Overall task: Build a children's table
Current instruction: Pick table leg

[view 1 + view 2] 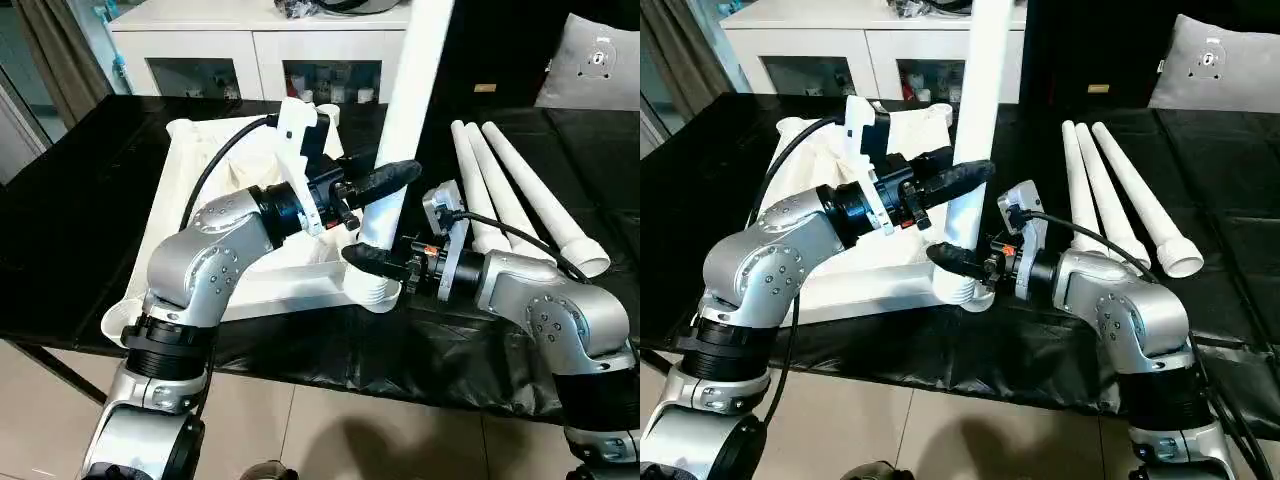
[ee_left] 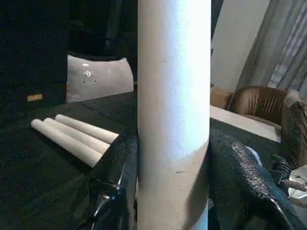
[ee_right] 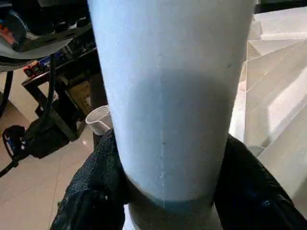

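Left eye view, tabletop: the white tabletop (image 1: pixel 200 190) lies ribbed side up on the black bench (image 1: pixel 90 220), left of centre in the frame.
Left eye view, upright leg: a white leg (image 1: pixel 412 90) stands upright in the near right corner socket (image 1: pixel 375 290), rising out of the top edge of the frame.
Left eye view, left claw: the left claw (image 1: pixel 385 190) reaches in from the left at mid-height of the frame, its black fingers pinching the upright leg, one in front of it and one behind.
Left eye view, right claw: the right claw (image 1: pixel 372 262) comes in from the right, lower down, just above the socket; its fingers lie against the leg's base.
Left eye view, spare legs: three more legs (image 1: pixel 520 200) lie side by side on the bench at the right of the frame, well apart from the tabletop.
Left eye view, background: a grey cushion (image 1: pixel 595 60) sits at upper right, a white cabinet (image 1: pixel 250 40) at top.
Left wrist view: the leg runs up the middle of the frame between both black fingers (image 2: pixel 115 191), which touch its sides; the spare legs lie at left, the cushion above them.
Right wrist view: the leg fills the centre, with a black finger (image 3: pixel 91 191) pressed against either side; tabletop ribs show at right.
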